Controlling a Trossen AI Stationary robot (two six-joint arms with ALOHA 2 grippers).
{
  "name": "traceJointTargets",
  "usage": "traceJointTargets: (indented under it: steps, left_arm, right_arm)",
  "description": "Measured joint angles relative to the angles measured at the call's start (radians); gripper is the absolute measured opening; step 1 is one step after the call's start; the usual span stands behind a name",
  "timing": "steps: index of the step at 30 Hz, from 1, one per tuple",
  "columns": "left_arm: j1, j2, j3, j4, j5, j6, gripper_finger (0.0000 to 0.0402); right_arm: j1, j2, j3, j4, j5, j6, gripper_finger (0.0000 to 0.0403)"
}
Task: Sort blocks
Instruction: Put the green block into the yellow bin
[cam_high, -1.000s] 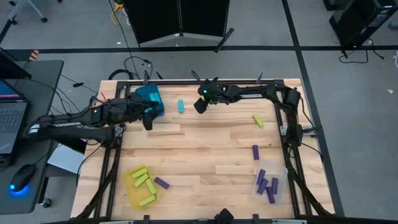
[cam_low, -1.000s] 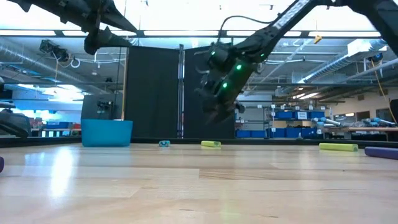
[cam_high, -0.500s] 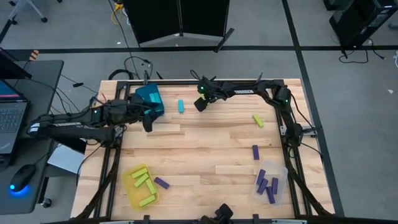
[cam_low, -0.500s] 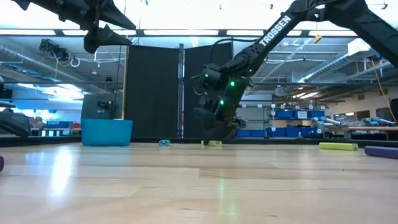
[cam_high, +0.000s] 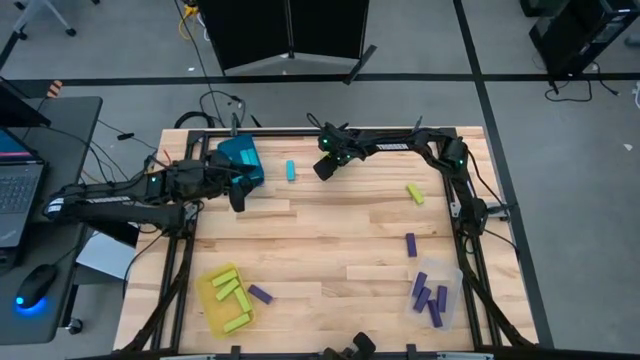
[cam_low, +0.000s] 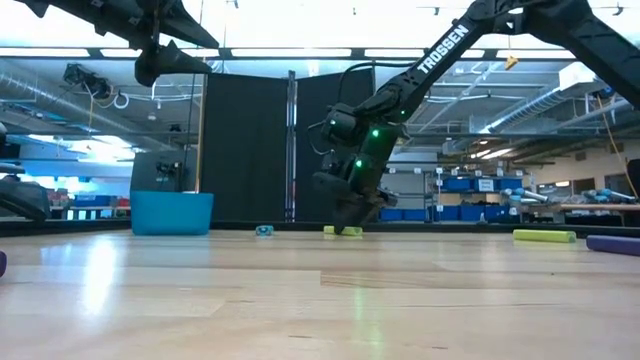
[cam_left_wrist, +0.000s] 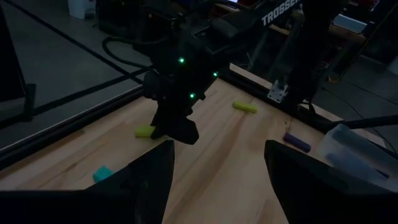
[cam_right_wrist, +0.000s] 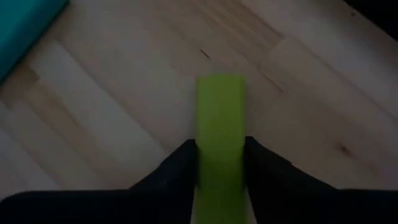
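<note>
My right gripper is down at the table's far side, with its fingers on either side of a lime block that lies flat on the wood. The same block shows in the low view and beside the gripper in the left wrist view. A cyan block lies just left of it. Another lime block and two purple blocks lie loose on the table. My left gripper hangs open, high up, beside the teal bin. My right gripper pinches the lime block between its two fingers, which sit on the block's long sides around its middle. The fingers come from above, slanting down, and lie along the block. The block rests flat on the table.
A yellow bin at the near left holds several lime blocks. A clear bin at the near right holds several purple blocks. The middle of the table is bare wood. A black frame runs around the table's edge.
My right gripper has come down from well above the table to the tabletop at the far side, onto the lime block, with its arm stretching out flatter. The left arm has kept still.
</note>
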Motion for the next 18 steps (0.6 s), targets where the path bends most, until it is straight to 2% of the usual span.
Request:
traceJointTargets:
  steps: [2, 12, 18]
  left_arm:
    - [0.0, 0.0, 0.0, 0.0, 0.0, 0.0, 0.0257]
    - [0.0, 0.0, 0.0, 0.0, 0.0, 0.001, 0.0257]
    - [0.0, 0.0, 0.0, 0.016, 0.0, 0.003, 0.0257]
  right_arm:
    - [0.001, 0.0, 0.0, -0.001, -0.009, -0.006, 0.0115]
    - [0.016, -0.006, -0.005, -0.002, 0.01, -0.06, 0.0115]
    - [0.055, -0.055, -0.011, 0.042, 0.015, -0.098, 0.0115]
